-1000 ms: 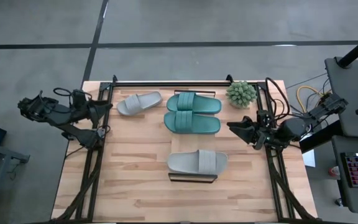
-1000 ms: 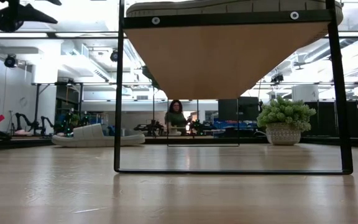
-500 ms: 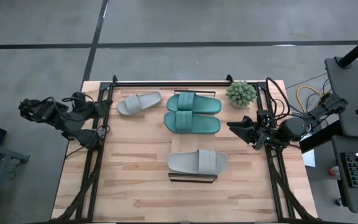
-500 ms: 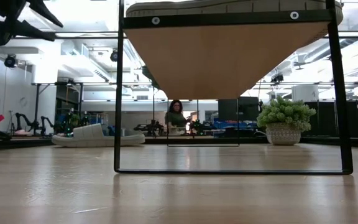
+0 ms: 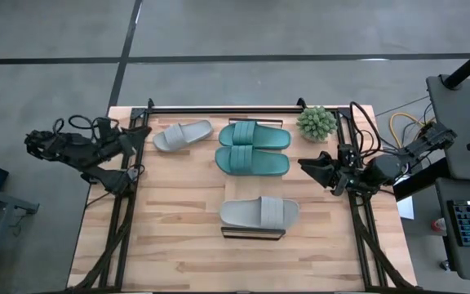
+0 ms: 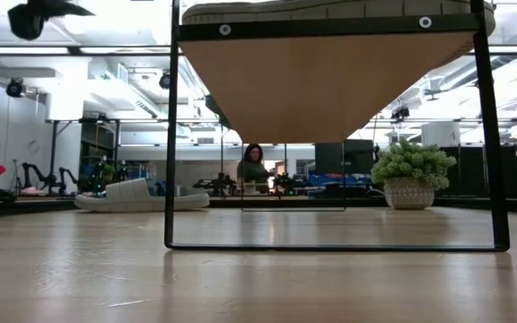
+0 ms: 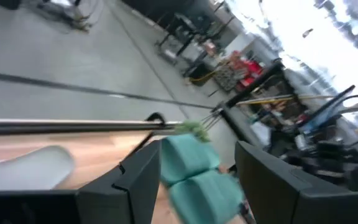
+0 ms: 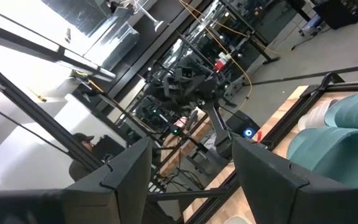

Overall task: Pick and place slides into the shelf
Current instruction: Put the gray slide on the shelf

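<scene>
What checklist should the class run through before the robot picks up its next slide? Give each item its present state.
1. Left gripper empty, jaws apart: ok.
2. Right gripper empty, jaws apart: ok.
3. Shelf already holds one grey slide: ok.
4. Second grey slide lies free on the table near the left gripper: ok.
5. Two teal slides lie side by side, touching: ok.
6. Free space left on the shelf: cannot tell.

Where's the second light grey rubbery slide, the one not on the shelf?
In the high view the loose light grey slide lies at the table's far left, just left of the two dark teal-green slides, with the open left gripper beside it.
</scene>
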